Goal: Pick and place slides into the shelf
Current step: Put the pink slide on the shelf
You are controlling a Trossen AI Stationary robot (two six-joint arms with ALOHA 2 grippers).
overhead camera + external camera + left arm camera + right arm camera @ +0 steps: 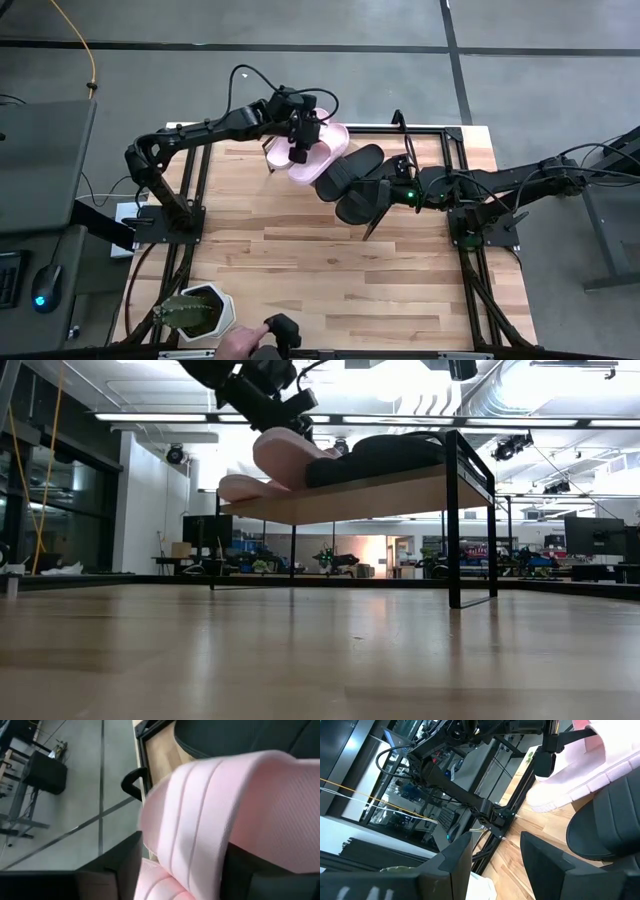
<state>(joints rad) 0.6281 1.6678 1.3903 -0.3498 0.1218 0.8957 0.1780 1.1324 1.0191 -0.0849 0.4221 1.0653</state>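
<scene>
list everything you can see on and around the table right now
pink slides: two, pale pink, on the shelf's left part, one under the left gripper
black slides: two, black, on the shelf beside the pink ones
shelf: one, light wood on black frame, far side of the table
potted plant: one, green in white pot, table's near left corner
person's hand: one, at near edge
left gripper: over a pink slide
right gripper: by the black slides

Front of the table is sitting wide open; slides and both arms are crowding the shelf, potted cactus hogging the corner.
</scene>
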